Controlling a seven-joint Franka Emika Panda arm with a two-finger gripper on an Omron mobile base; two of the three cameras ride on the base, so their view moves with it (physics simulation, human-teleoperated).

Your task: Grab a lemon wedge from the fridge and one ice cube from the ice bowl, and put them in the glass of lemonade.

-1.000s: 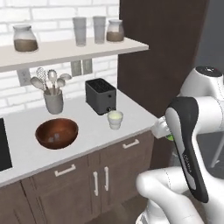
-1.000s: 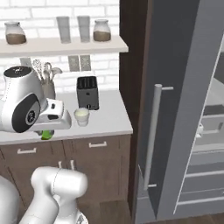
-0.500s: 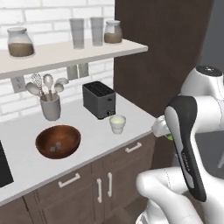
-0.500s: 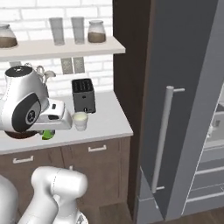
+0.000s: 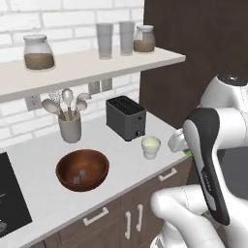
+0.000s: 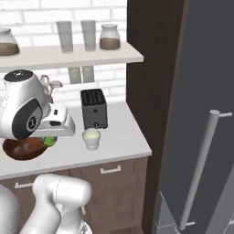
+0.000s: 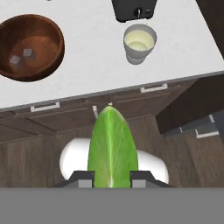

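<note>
Hand view, lemon wedge (image 7: 110, 148): green-yellow, held between the two finger tips at the bottom of the view; its long axis runs straight away from the hand, its pointed end toward the counter edge.
Gripper (image 7: 112, 178): fingers clenched on the lemon wedge, one tip on each side of its broad end.
Wedge position: out in front of the cabinet fronts and above the wooden floor, not over the counter; in the left base view a green sliver (image 5: 188, 152) peeks out beside the forearm, just off the counter's front edge.
Glass of lemonade (image 7: 139, 43): small pale cup standing upright on the white counter (image 7: 87, 74), near its front edge, holding pale yellow-green liquid; it stands just in front of the toaster (image 7: 134, 8).
Ice bowl (image 7: 29, 46): wide dark wooden bowl on the same counter, well apart from the cup; two grey ice cubes (image 7: 22, 57) lie on its bottom.
Utensil holder (image 5: 70, 127): grey cup by the brick wall, holding spoons and a whisk.
Shelf (image 5: 87, 64): carries two tall clear glasses between two lidded jars of brown contents.
Fridge (image 6: 201, 119): grey door with a long bar handle, right of the dark cabinet.
</note>
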